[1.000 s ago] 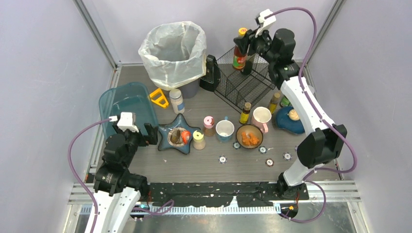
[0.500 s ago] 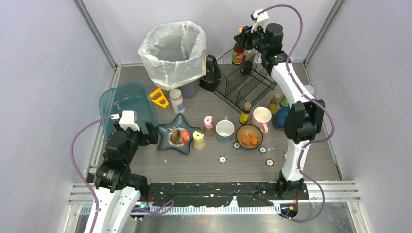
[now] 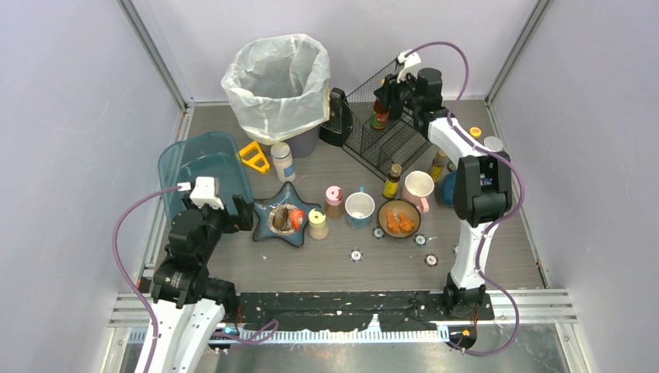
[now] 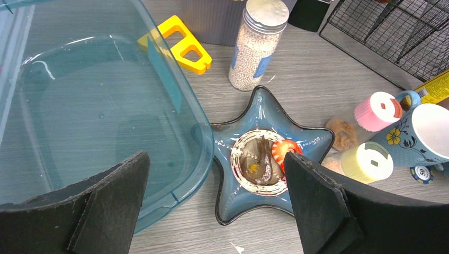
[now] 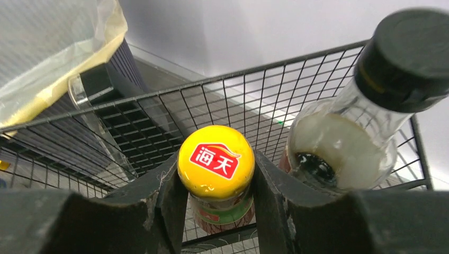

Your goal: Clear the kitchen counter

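Dark wood-grain kitchen counter [image 3: 311, 268] fills the floor between lilac walls [image 3: 70, 116], cluttered. Far right, my right claw [image 3: 386, 97] sits above the counter at the wire rack [image 3: 392, 144], clamped on a yellow-capped sauce bottle [image 5: 216, 159]. Near left, my left claw [image 3: 242, 215] hangs well above it, jaws spread wide.

Left arm [image 3: 186, 256]: folded close over near-left base, elbow up, wrist angled forward and right. Left gripper [image 3: 242, 215] well above counter, jaws spread wide; in wrist view both black fingers [image 4: 106, 206] stand well apart.

Right arm [image 3: 474, 194]: rises upright from near-right base, then stretches toward far side, white forearm slanting left. Right gripper [image 3: 382, 102] faces left at end of reach, jaws partly closed, pads [image 5: 270, 196] pressing both sides of yellow-capped sauce bottle [image 5: 216, 164] just below cap.
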Controlling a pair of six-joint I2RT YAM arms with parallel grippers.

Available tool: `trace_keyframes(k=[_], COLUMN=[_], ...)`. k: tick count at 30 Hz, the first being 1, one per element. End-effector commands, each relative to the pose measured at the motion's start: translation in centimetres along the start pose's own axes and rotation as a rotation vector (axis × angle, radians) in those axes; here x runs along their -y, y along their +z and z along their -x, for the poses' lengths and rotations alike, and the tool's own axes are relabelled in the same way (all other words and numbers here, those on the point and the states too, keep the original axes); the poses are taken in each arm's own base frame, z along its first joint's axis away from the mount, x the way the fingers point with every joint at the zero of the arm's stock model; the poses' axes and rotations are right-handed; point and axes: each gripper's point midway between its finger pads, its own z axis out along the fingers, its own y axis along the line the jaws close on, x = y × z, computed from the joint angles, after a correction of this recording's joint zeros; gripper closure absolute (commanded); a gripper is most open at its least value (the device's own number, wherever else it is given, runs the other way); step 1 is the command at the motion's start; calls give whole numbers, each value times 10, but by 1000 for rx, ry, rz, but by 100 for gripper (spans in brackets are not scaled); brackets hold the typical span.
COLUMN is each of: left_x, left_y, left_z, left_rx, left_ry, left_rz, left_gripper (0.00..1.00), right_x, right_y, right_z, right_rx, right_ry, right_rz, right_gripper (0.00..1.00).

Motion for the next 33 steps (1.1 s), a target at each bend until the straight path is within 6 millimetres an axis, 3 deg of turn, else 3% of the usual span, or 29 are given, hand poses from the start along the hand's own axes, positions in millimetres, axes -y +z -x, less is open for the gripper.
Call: trace_keyframes(k=[1, 4, 9, 10, 13, 16, 21, 27, 32, 33], left_x=[4, 5, 5, 5, 6, 8, 9, 10, 11, 12], left_y=[-5, -5, -6, -6, -7, -9, -13, -22, -29, -31], left_z=[20, 21, 21, 21, 21, 23, 25, 31, 34, 35], left_rx=[50, 54, 57, 58, 59, 68, 85, 131, 166, 173], left_ry=[3, 3, 3, 3, 2, 0, -4, -12, -18, -19], left_rz=[-19, -22, -23, -25, -29, -37, -48, -54, -64, -69], left_gripper=[1, 1, 1, 1, 1, 1, 1, 1, 1, 1], right_x=[-1, 4, 8, 9, 8, 6, 3, 0, -7, -7], right_y=[-3, 2, 7, 7, 4, -2, -10, -39, -85, -92], right_z=[72, 57, 40, 40, 42, 50, 63, 87, 116, 115], right_rx=[262, 241, 199, 197, 187, 183, 171, 171, 172, 153], right_ry=[-122, -121, -114, -115, -116, -117, -118, -105, -83, -72], right_rz=[22, 17, 10, 8, 7, 8, 7, -35, -102, -116], right_gripper=[95, 92, 75, 68, 58, 43, 33, 23, 10, 8])
